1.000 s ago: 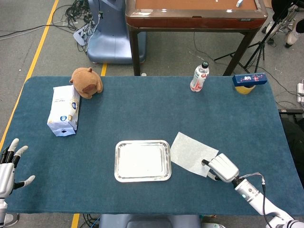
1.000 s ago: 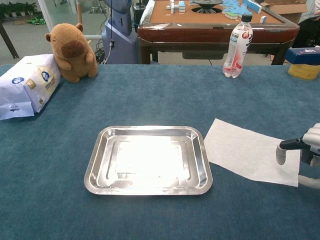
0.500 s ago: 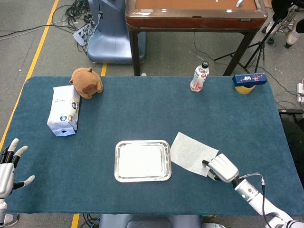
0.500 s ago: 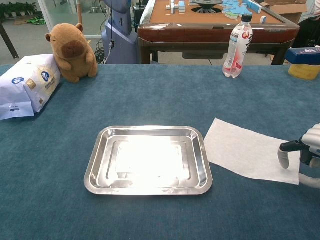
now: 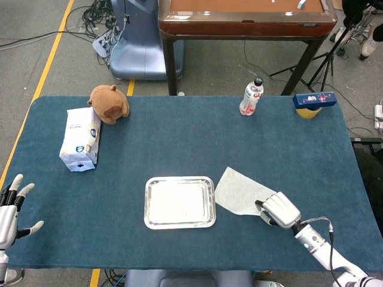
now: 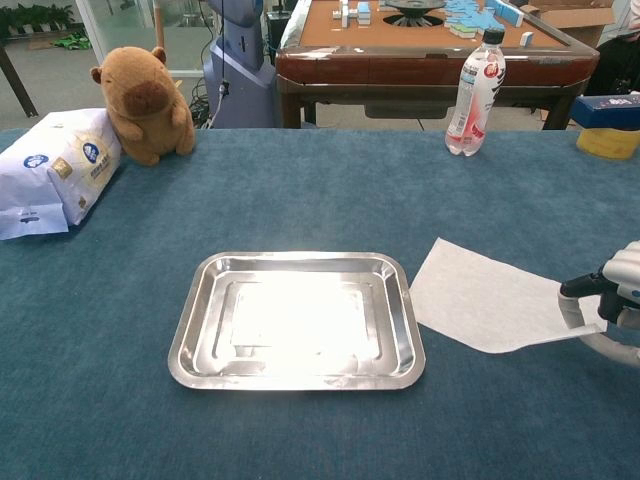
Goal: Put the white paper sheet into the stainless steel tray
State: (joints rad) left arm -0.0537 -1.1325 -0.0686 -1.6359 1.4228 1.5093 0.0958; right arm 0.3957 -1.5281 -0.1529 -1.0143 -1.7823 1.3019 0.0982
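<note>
The white paper sheet [image 5: 239, 190] lies on the blue table cover [image 5: 179, 143], just to the left of the right hand [image 5: 280, 209] and beyond its fingertips. Its near right corner is caught between the thumb and a finger of that hand — in the chest view the corner [image 6: 575, 330] is lifted off the cloth and the near edge of the sheet runs up to it in a thin curled line. The rest of the sheet lies flat, its left corner just beside the right rim of the stainless steel tray [image 5: 179, 225] without overlapping it that I can tell. So the right hand pinches the paper; its other fingers are curled close around the grip.

The tray sits left of the right hand, flat on the cloth, its floor glaring under the light in the chest view [image 6: 190, 340].

Far to the left of that hand, at the near left corner of the table, the left hand [image 5: 11, 209] hangs with its fingers spread and nothing in them.

Well beyond the right hand, at the far edge, stands a plastic bottle [image 5: 251, 97] with a red label, and to its right a blue box on a yellow container [image 5: 314, 100]. Far left of the right hand and further back — a brown capybara plush toy [image 5: 109, 103] leaning against a white and blue tissue pack [image 5: 80, 139].
</note>
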